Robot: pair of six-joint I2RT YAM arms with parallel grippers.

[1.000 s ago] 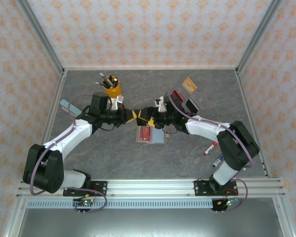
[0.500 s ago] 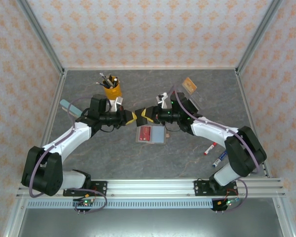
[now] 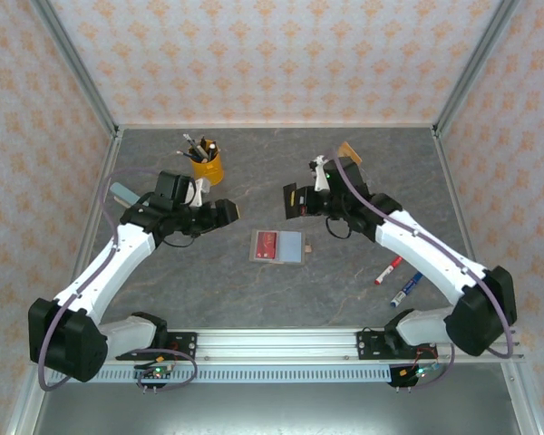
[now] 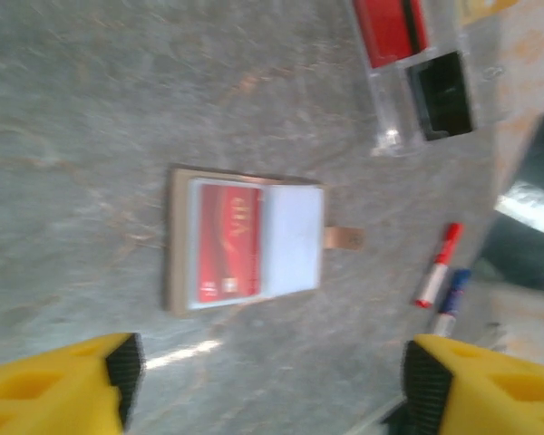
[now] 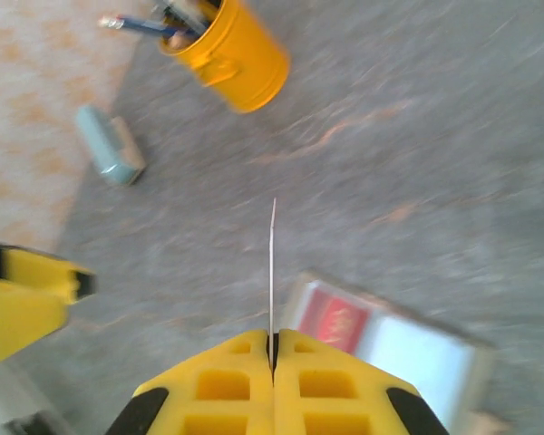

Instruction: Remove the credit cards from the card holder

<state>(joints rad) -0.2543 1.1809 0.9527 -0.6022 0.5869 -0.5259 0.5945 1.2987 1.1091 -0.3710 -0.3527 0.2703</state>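
Pinching a thin card (image 5: 272, 263) edge-on between clenched fingers, the right end effector (image 5: 273, 340) hangs above the table (image 3: 208, 281), arm bent in from the right. Left end effector (image 3: 227, 211) released, jaws wide apart, arm angled in from the left. Card holder (image 3: 278, 246) lies open and flat between them, red card (image 4: 228, 237) in its left half.

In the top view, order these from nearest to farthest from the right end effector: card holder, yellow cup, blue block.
From the right end effector:
1. Card holder, toward the near edge.
2. Yellow cup, to the left.
3. Blue block, far left.
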